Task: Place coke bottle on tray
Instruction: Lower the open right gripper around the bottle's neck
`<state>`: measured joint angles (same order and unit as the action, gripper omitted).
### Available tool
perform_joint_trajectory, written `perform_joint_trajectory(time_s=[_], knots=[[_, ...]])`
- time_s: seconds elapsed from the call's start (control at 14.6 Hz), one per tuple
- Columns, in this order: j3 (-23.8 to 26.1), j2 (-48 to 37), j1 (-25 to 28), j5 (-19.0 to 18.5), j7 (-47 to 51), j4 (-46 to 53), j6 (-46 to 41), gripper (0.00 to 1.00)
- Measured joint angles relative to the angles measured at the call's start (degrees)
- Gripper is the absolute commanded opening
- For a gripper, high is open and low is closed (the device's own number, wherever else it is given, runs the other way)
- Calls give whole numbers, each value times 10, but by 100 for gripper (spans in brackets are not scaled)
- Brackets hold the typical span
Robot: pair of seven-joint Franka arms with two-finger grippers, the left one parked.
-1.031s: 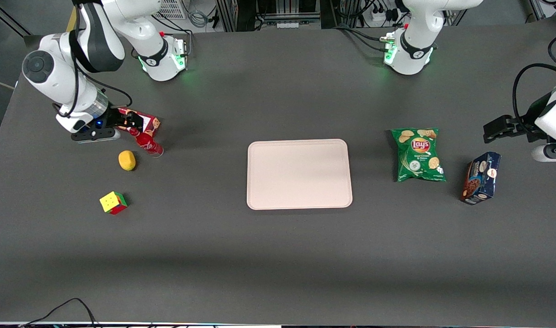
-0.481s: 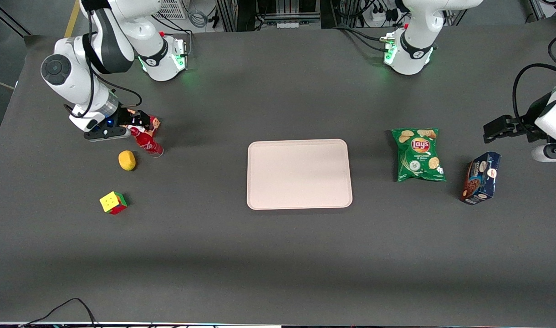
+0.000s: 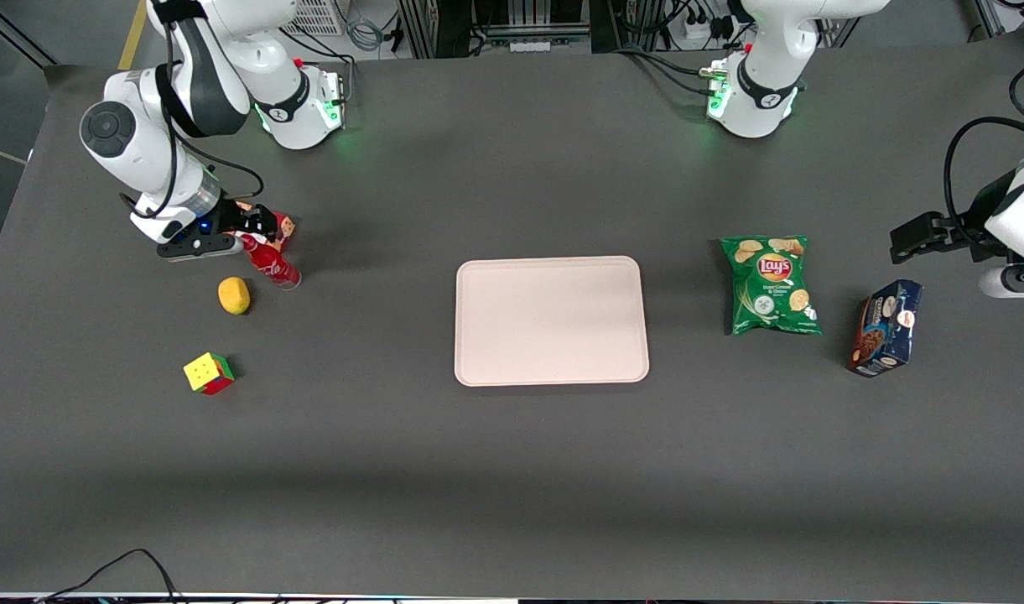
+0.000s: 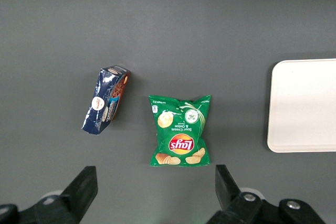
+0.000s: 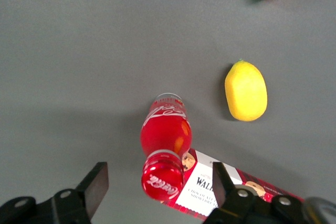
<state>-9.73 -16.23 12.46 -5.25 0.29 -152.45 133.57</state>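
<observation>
Since a second ago the right arm has been swinging in toward the coke bottle [image 3: 270,261], and over the last half second it's barely creeping, so the tool [image 3: 256,225] is now hanging right over the bottle's cap end.

From the wrist camera you can see the fingers [image 5: 94,186] spread wide with the red cap [image 5: 162,181] sitting in the gap between them, nothing gripped yet. So it's lining up for the grab, not doing it.

The coke bottle [image 5: 165,140] is lying on its side on the surface, just beside the red cookie box [image 5: 231,190] and near the lemon [image 3: 234,294], with the cube [image 3: 209,373] a bit nearer the front camera. The long axis is running flat along the surface, so I'm guessing the next move is a plain drop down and a squeeze around the neck.

The tray [image 3: 551,320] is waiting well apart from all that, mid-surface, toward the parked arm's end. The cookie box is crowding one finger, so that's what I'd be watching.
</observation>
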Motion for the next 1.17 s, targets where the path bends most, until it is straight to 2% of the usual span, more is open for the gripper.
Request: perform_joint_trajectory(time_s=[0.21, 0.41, 0.76, 0.89, 0.96, 1.17], knots=[[0, 5, -1, -1, -6, -3, 9, 75], [0, 6, -1, -1, -7, -4, 12, 59], [-1, 6, -1, -1, -7, -4, 15, 27], [-1, 7, -1, -1, -8, -4, 16, 6], [-2, 7, -1, -1, -8, -4, 17, 0], [-2, 7, -1, -1, -8, -4, 17, 0]])
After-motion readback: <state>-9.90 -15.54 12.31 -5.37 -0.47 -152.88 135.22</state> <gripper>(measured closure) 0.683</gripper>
